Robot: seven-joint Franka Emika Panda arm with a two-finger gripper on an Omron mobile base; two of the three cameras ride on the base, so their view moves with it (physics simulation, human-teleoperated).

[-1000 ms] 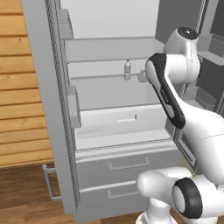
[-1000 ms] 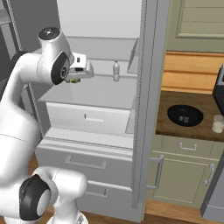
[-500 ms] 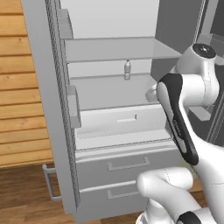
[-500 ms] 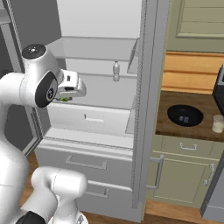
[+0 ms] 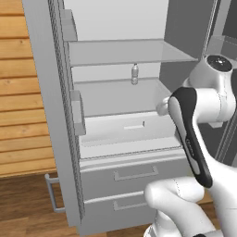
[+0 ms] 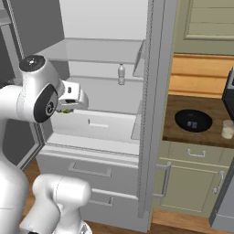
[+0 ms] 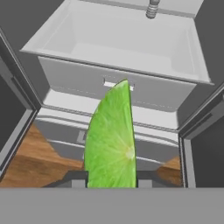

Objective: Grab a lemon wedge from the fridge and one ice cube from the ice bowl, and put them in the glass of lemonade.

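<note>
Green lemon wedge (image 7: 111,140) — upright, pinched.

The lemon wedge (image 7: 111,140) is bright green with paler streaks; the fridge (image 5: 120,134) is light grey; the ice bowl (image 6: 193,120) is glossy black on a brown worktop (image 6: 183,103)

A rendered home kitchen: an open grey fridge (image 6: 109,105) stands beside beige cabinets (image 6: 192,180), a wooden desk (image 6: 173,132) and a plank floor (image 5: 23,203).
</note>
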